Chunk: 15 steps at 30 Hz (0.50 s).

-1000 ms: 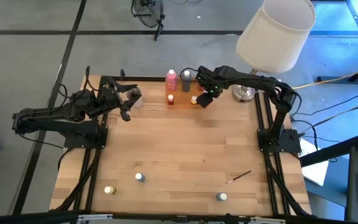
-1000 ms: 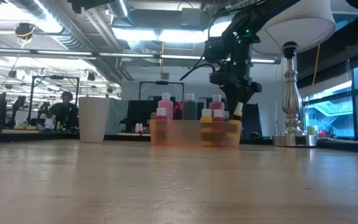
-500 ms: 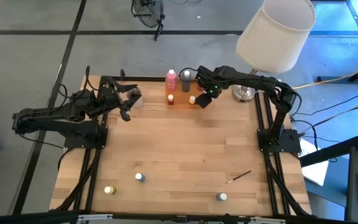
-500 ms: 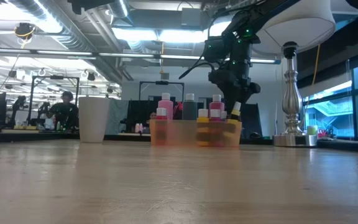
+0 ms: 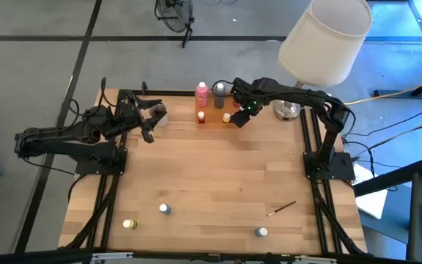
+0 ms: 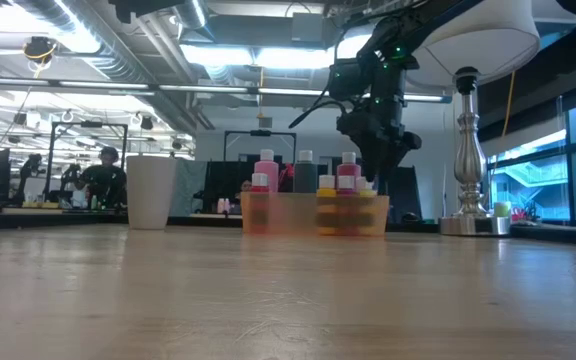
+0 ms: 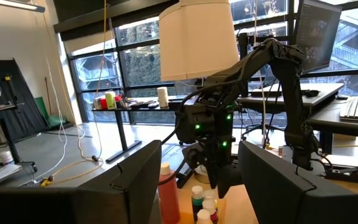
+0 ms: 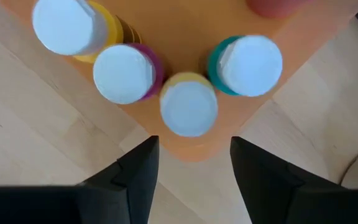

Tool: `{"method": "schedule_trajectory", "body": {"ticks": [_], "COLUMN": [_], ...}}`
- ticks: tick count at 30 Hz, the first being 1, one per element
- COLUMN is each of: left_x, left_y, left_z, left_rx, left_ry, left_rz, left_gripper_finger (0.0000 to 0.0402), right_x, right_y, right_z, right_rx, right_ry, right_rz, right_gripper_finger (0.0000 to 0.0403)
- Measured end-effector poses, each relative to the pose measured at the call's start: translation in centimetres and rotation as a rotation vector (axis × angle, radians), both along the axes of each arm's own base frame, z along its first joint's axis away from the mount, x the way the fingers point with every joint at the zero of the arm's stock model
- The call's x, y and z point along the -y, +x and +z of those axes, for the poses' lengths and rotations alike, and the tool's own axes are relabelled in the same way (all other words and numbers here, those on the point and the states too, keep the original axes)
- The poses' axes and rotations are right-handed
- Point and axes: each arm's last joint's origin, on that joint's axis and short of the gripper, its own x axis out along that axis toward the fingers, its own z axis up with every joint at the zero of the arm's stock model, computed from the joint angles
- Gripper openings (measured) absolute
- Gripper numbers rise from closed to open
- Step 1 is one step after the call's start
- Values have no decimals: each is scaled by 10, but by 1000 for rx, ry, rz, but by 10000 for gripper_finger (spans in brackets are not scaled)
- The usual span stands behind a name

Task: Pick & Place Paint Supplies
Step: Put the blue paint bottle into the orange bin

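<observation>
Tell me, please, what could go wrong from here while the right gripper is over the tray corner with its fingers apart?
1. The right gripper hangs just above four small pots crowded into one corner of the orange tray; pulling away at an angle, a finger might clip a lid and tip a pot.
2. One pot sits almost at the tray's edge, so a nudge could push it onto the table.

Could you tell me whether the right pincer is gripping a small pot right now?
No; the right pincer stands open above the white-lidded pots in the orange tray, holding nothing.
</observation>
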Motion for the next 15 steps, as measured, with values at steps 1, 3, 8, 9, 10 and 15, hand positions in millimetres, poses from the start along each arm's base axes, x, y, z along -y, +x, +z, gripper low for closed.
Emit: {"method": "schedule_trajectory", "body": {"ticks": [1, 3, 8, 9, 10, 15], "left_x": [0, 0, 0, 0, 0, 0], "left_y": [0, 0, 0, 0, 0, 0], "left_z": [0, 0, 0, 0, 0, 0], "left_rx": [0, 0, 0, 0, 0, 11], "left_ry": [0, 0, 0, 0, 0, -21], "left_rz": [0, 1, 0, 0, 0, -4], "left_gripper_finger": [210, 210, 210, 210, 210, 210], "right_x": [0, 0, 1, 1, 0, -14], "right_y": [-1, 0, 1, 1, 0, -4], "right_z": [2, 7, 28, 32, 37, 56], "right_rx": [-8, -11, -12, -18, -29, -68], "right_ry": [3, -6, -14, -11, -2, 127], "right_rz": [-1, -3, -7, -6, -4, 27], "right_gripper_finger": [202, 202, 202, 202, 202, 202]}}
